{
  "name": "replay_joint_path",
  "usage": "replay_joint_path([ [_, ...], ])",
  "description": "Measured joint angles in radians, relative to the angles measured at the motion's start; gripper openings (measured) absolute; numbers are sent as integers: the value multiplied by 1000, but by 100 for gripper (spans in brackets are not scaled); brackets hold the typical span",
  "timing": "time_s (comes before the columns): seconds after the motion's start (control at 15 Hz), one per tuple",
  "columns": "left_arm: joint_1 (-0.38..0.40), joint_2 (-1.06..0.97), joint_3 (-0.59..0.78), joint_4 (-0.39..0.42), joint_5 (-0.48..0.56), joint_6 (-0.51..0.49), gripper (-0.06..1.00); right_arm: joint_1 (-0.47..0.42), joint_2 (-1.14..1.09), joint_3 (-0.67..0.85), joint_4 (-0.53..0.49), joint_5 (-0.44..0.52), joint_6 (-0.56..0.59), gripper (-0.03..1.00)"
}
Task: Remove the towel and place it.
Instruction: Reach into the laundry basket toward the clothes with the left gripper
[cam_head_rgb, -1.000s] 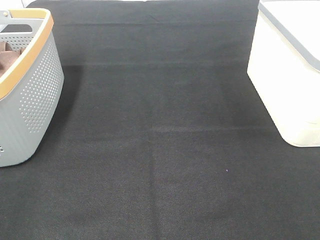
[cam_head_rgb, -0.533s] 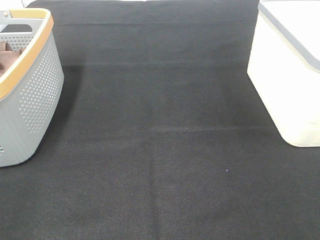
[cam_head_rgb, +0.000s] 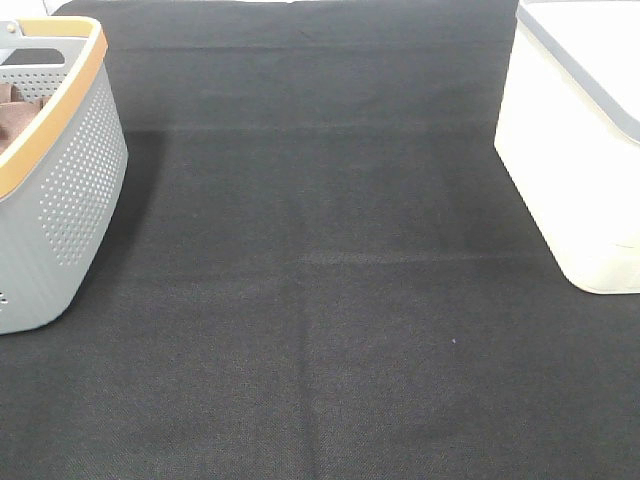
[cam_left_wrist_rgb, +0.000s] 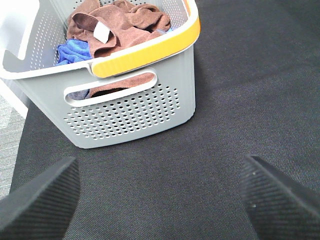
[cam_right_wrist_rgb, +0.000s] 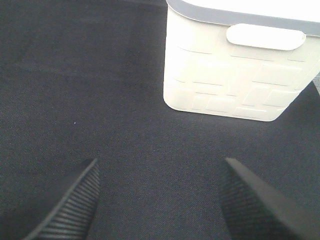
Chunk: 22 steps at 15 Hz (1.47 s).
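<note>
The towel (cam_left_wrist_rgb: 120, 22) lay crumpled in the grey basket (cam_left_wrist_rgb: 145, 107), heaped over a blue cloth (cam_left_wrist_rgb: 72, 50), its white tag (cam_left_wrist_rgb: 102, 33) facing up. It looked soft, light and limp, likely to sag and trail once lifted and perhaps to drag the blue cloth along. A raised fold on top of the heap seemed the best place to pinch. The left gripper (cam_left_wrist_rgb: 162, 200) hung near the basket's handle side with jaws spread wide and empty. The right gripper (cam_right_wrist_rgb: 162, 200) was likewise spread and empty, near the white bin (cam_right_wrist_rgb: 235, 75). A black woven mat (cam_head_rgb: 320, 300), flat and faintly creased, covered the table, with open room between basket and bin.
</note>
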Motion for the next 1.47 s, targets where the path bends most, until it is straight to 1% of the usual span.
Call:
replay_joint_path([
  [1.47,0,0,0,0,0,0,82,0,0,0,0,0,0,65],
])
